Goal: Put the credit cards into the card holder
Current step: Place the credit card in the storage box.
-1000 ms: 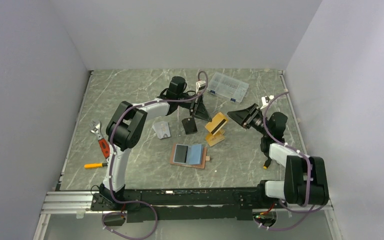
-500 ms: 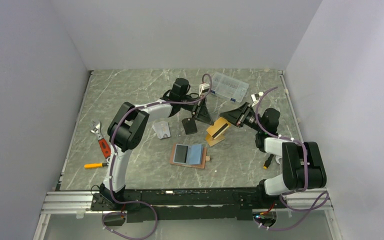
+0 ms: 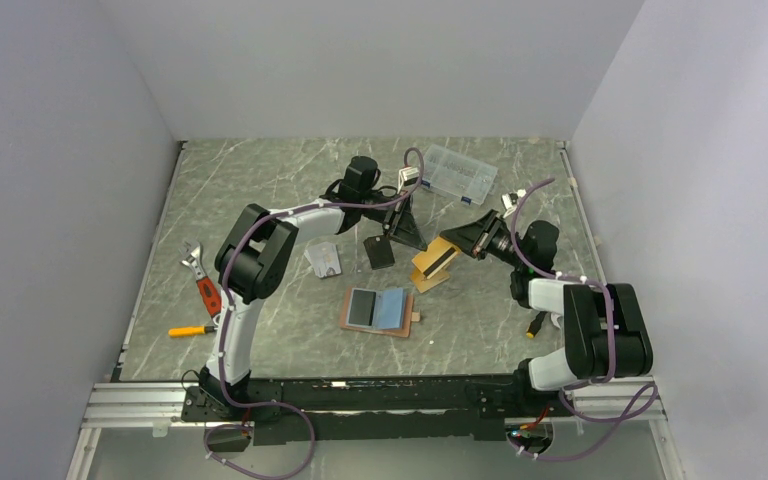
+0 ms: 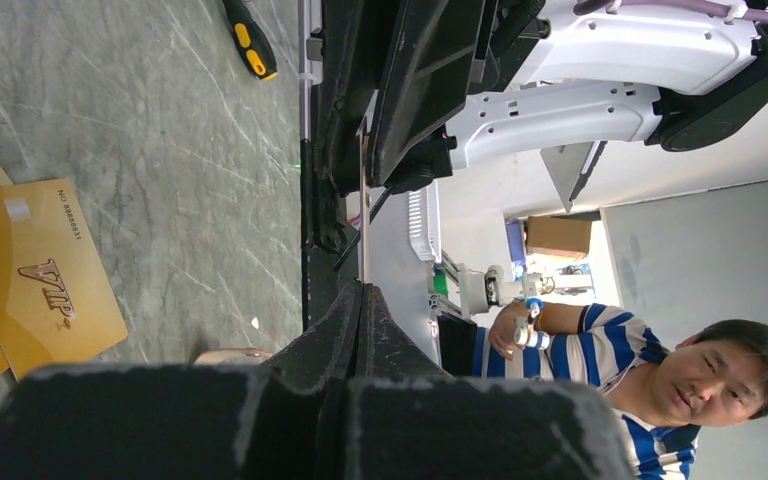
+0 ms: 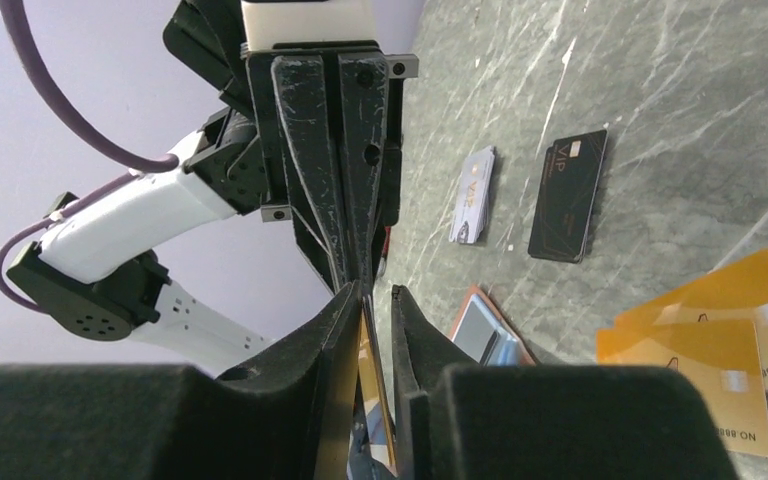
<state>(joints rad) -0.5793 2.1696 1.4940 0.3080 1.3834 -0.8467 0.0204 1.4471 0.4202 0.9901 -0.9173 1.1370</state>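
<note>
Mid-frame, left fingers [image 5: 328,150] pinch an orange card [image 3: 438,256]; right fingers [image 5: 332,345] stand slightly apart around its other edge.

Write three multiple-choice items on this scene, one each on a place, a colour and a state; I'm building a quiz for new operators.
1. Where is the clear plastic box? A by the wrench; B near the table's far edge; C at the near edge.
2. What colour is the raised card? A black; B silver-grey; C orange-gold.
3. The card holder lies: A open; B snapped shut; C upside down.
B: it sits at the back, right of centre. C: gold with a black stripe. A: its blue-grey pockets show.
</note>
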